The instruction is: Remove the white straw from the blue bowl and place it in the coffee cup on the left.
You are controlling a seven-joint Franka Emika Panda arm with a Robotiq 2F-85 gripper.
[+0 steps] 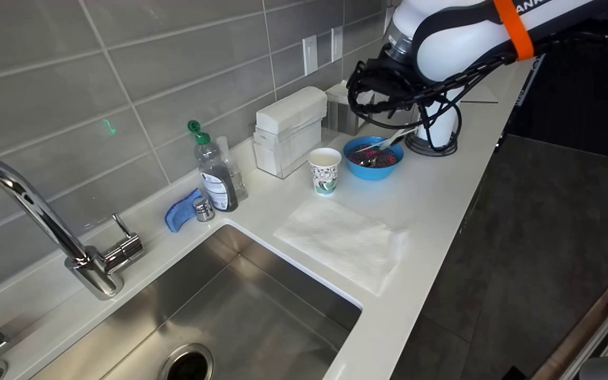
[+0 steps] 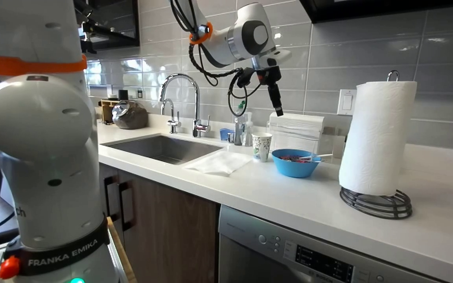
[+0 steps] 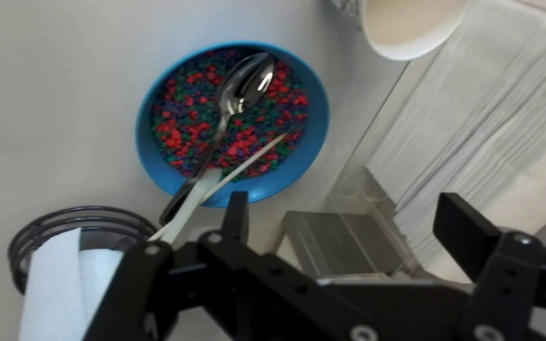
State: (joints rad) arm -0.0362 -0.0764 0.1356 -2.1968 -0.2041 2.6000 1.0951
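Wide and empty before us, a black robot hand risks snagging the flat white handle crowding the thin white straw in a round blue bowl

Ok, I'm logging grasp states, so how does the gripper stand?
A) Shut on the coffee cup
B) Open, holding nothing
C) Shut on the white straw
B: the wrist view shows the gripper with its jaws wide apart, and the white straw leaning over the rim of the blue bowl.
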